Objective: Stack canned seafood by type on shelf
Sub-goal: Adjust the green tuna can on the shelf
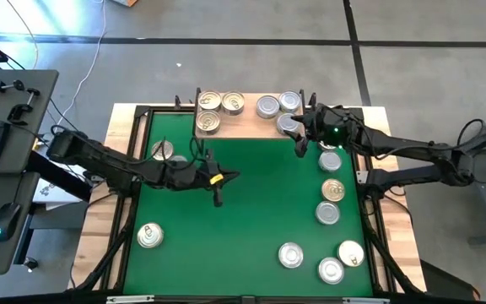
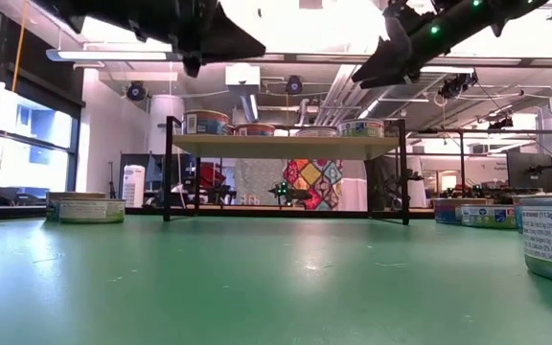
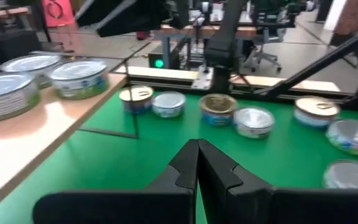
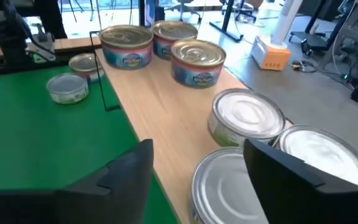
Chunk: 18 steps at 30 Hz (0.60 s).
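- High view: the shelf (image 1: 247,127) stands at the far edge of the green worktop (image 1: 251,203). It carries three gold-lidded tins (image 1: 220,110) on its left part and three silver-lidded tins (image 1: 278,111) on its right part. The right tool (image 1: 299,138) sits over the front silver tin at the shelf's front right edge. The left tool (image 1: 218,181) hangs over bare worktop near the middle. Loose tins remain: a column down the right side (image 1: 333,190), a cluster at the near right (image 1: 332,260), one at the near left (image 1: 149,236) and two beside the left arm (image 1: 163,150).
- Low view: the shelf top (image 2: 284,146) shows tins in a single layer; both arms are above, clear of the worktop.
- Left wrist view: the left tool's fingers (image 3: 185,171) are pressed together and hold nothing.
- Right wrist view: the right tool (image 4: 199,163) has its jaws partly open, one on each side of the nearest silver tin (image 4: 225,180); I cannot tell whether they touch it.
- Risk, as judged: this tin sits close to the shelf's edge and just beside two neighbours, so an off-centre closure may push it off the board or knock the adjacent silver tins. Space on the shelf is limited, so stacks will need true alignment or may topple.
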Motion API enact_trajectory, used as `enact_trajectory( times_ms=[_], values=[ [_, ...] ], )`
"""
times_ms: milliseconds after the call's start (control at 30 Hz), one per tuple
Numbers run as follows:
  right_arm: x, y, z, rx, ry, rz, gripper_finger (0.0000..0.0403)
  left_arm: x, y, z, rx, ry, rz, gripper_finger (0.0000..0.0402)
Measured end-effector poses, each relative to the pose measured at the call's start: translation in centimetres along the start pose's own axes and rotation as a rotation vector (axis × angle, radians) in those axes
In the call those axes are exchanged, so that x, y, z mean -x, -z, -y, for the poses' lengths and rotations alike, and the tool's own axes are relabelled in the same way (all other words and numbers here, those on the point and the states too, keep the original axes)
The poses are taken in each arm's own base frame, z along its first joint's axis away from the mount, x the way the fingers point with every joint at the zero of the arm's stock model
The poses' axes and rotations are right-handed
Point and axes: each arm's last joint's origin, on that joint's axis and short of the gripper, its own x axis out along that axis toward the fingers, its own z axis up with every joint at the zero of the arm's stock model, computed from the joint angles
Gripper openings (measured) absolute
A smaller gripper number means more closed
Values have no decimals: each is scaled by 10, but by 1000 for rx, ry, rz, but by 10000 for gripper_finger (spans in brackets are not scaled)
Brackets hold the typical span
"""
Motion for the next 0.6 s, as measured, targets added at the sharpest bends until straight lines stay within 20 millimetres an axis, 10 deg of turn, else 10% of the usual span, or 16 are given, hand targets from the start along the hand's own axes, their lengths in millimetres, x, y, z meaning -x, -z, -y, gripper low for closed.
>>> enact_trajectory(
  times_ms=[600],
  values=[
    [-47,16,-9,36,-3,-59,211,-17,-8,-55,-141,1,70,0]
  ],
)
